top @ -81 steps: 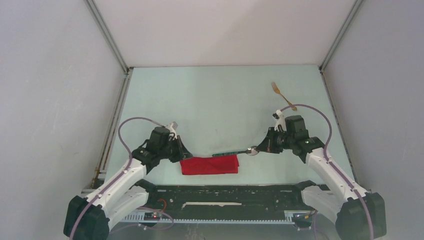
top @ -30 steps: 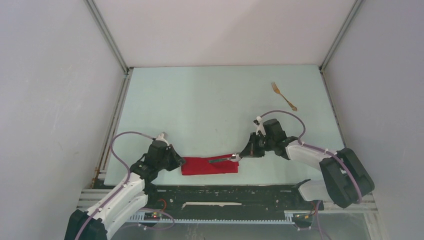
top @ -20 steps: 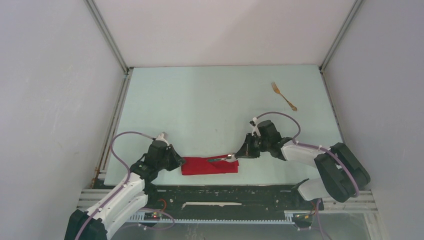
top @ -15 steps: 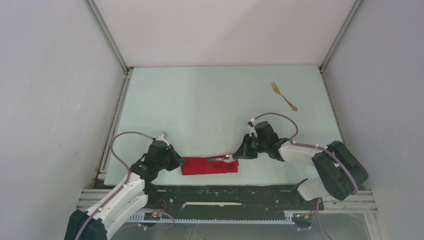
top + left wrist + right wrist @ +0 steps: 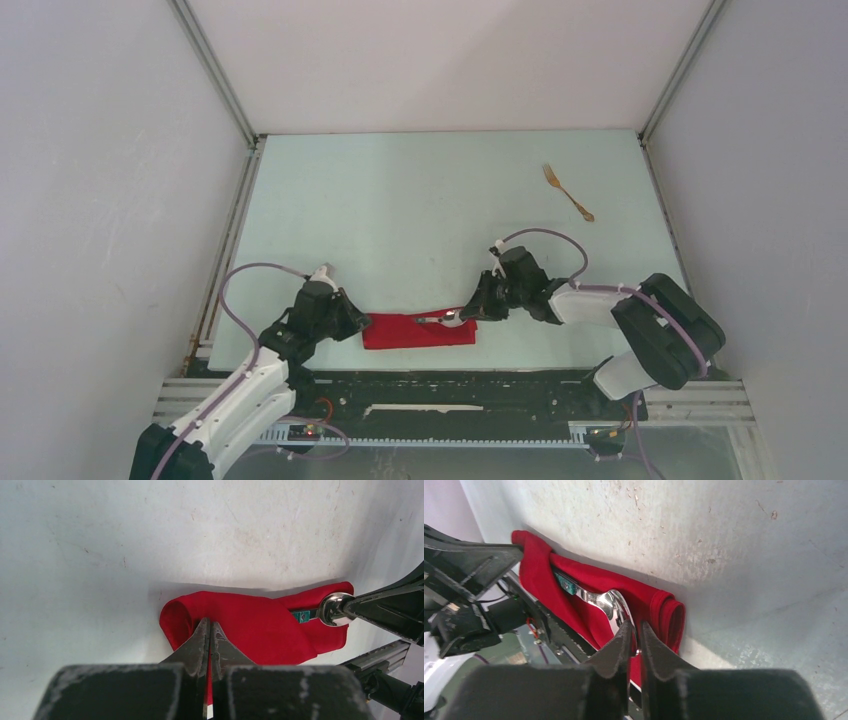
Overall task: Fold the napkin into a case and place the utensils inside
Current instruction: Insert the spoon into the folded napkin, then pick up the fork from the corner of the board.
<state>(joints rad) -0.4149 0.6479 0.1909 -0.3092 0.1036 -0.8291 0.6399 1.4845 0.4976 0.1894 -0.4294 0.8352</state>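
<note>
Red cloth, folded into the case (image 5: 420, 330), lies along the near edge of the table (image 5: 420, 190), left of centre. The left gripper (image 5: 209, 626) is clamped tight on the cloth at its left end, probably to anchor it so the pocket cannot slide. The spoon (image 5: 610, 605) lies handle-first inside the folds, its bowl poking out at the right end. There the right gripper (image 5: 634, 627) is shut, and it grips the edge of the bowl. The fork (image 5: 567, 192) lies near the far right corner.
</note>
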